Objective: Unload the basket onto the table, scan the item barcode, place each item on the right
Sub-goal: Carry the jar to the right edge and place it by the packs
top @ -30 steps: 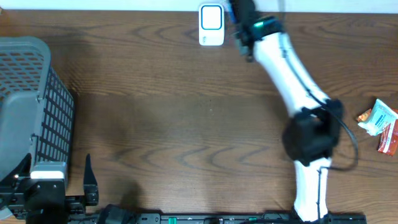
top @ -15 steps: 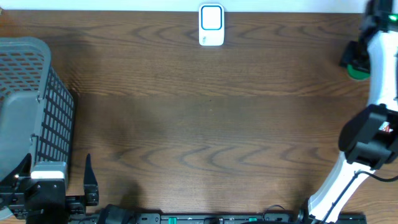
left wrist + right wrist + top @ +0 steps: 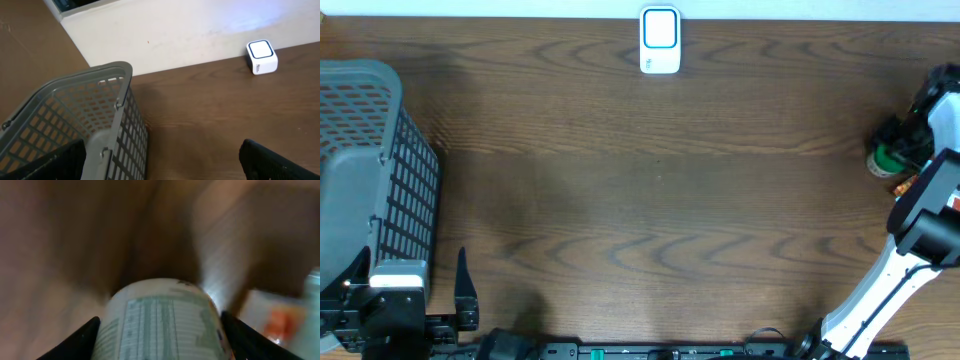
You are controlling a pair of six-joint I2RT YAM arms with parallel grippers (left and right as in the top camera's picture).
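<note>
Table (image 3: 620, 200) | basket (image 3: 410, 190), scanner (image 3: 660, 40) | right pincer (image 3: 162, 340) grasps bottle (image 3: 160, 310) (packet (image 3: 277, 322) beside) | left pincer (image 3: 160, 165) released

Grey basket (image 3: 415, 190) sits at wooden table's (image 3: 650, 200) left side.

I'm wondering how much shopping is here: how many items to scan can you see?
2. A green-capped bottle in the right gripper at the table's right edge, and an orange packet beside it. The arm may hide others.
</note>
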